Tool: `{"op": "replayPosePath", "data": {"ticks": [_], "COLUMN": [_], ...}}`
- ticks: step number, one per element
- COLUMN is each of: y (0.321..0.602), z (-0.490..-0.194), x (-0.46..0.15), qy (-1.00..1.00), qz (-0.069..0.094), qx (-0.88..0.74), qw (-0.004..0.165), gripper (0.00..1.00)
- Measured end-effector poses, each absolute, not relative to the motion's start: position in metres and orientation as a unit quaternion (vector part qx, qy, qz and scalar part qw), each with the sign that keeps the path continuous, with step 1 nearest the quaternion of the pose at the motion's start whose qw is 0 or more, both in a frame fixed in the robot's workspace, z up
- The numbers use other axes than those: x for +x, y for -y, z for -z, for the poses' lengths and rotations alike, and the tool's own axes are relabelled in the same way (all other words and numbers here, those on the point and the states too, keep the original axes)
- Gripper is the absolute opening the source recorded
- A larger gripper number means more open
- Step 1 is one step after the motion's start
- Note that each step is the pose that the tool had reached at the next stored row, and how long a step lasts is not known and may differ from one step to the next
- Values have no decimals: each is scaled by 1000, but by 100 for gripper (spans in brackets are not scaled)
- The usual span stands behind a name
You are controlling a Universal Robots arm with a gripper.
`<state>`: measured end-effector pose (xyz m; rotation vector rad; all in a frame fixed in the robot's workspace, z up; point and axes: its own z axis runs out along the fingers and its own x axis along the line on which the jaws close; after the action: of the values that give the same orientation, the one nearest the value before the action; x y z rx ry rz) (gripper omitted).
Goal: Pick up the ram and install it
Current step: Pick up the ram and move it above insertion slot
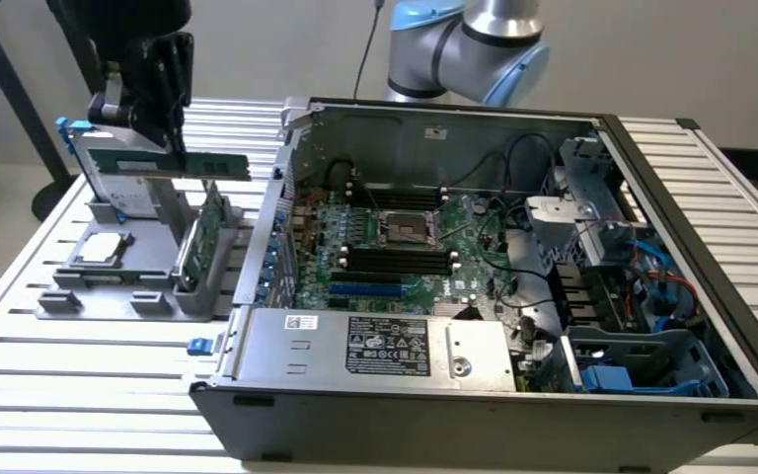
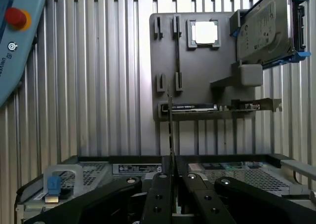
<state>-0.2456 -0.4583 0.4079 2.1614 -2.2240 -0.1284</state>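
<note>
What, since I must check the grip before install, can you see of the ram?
The ram is a long, narrow, flat green board stick with darker patches along its face. It is held in the air, level and on edge, above the grey holder at the exterior view's left, outside the case. The gripper is shut on it, and nothing else appears to touch it. The wrist view shows it edge-on as a thin strip.
</note>
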Motion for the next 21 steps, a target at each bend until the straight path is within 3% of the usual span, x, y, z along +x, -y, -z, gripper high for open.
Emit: {"op": "replayPosePath", "data": {"ticks": [21], "y": [458], "z": [-412], "x": [-150], "qy": [714], "qz": [41], "qx": [699], "qw": [19], "gripper": [14]}}
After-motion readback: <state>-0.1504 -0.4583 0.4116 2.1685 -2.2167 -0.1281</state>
